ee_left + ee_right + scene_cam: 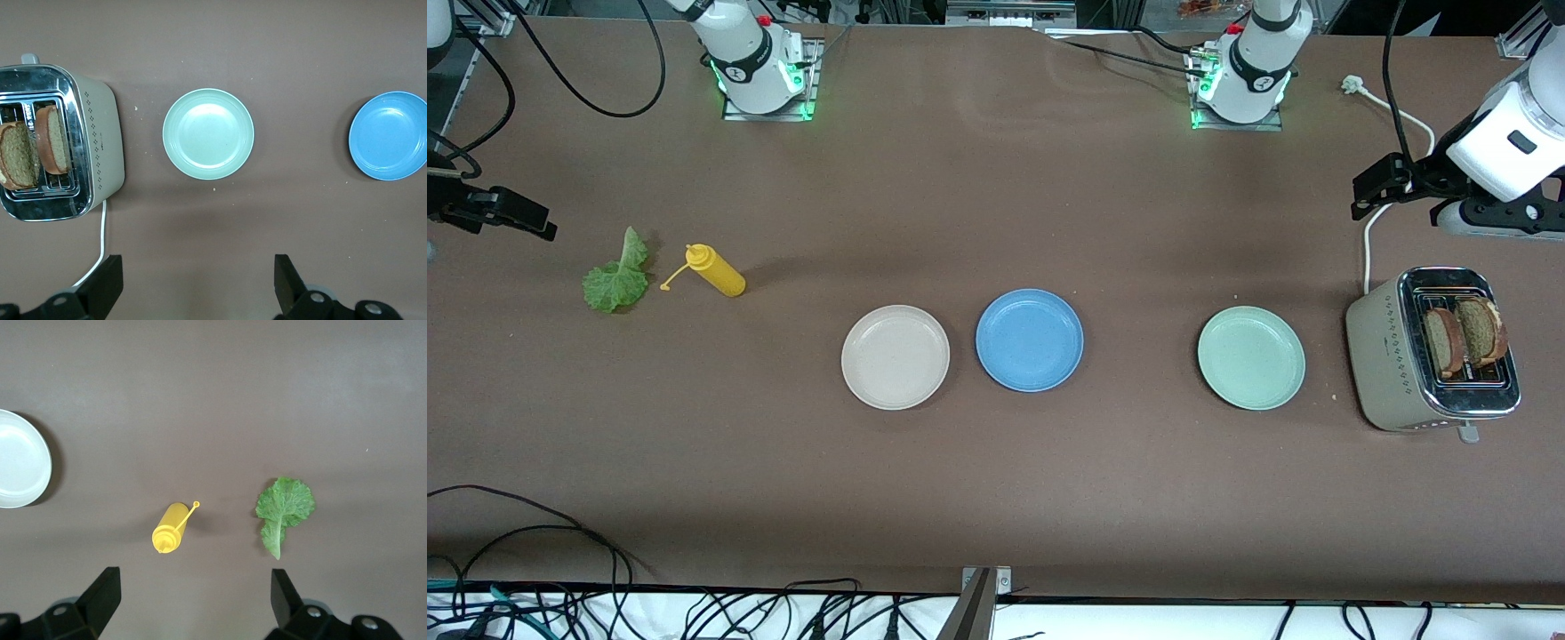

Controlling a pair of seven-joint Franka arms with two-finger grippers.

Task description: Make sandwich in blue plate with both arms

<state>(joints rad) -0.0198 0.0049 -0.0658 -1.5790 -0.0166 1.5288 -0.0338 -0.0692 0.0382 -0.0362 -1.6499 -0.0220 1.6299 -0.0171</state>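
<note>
Brown table (996, 498), contents as I log them from my station.

Item: blue plate (1030, 340), bare, mid-table between a beige plate (895, 357) and a mint-green plate (1251, 358).

Item: two slices of brown bread (1464, 339), standing upright in the slots of a beige toaster (1383, 360) at the left arm's end of the table.

Item: lettuce leaf (616, 276), flat on the table at the right arm's end, with a yellow squeeze bottle (716, 271) lying on its side just beside it.

Progress: I judge nothing assembled yet. Both slices and the leaf remain to be brought to the blue plate and stacked.

Left gripper (1383, 185): raised over the table just past the toaster, toward the bases; fingers spread wide, empty. Its wrist view looks down on toaster, mint-green plate and blue plate.

Right gripper (511, 216): raised at its own end, near the lettuce leaf; it sits at the frame's edge in the front view, high above the table. Fingers spread, empty, wrist view looking down on squeeze bottle and leaf.
</note>
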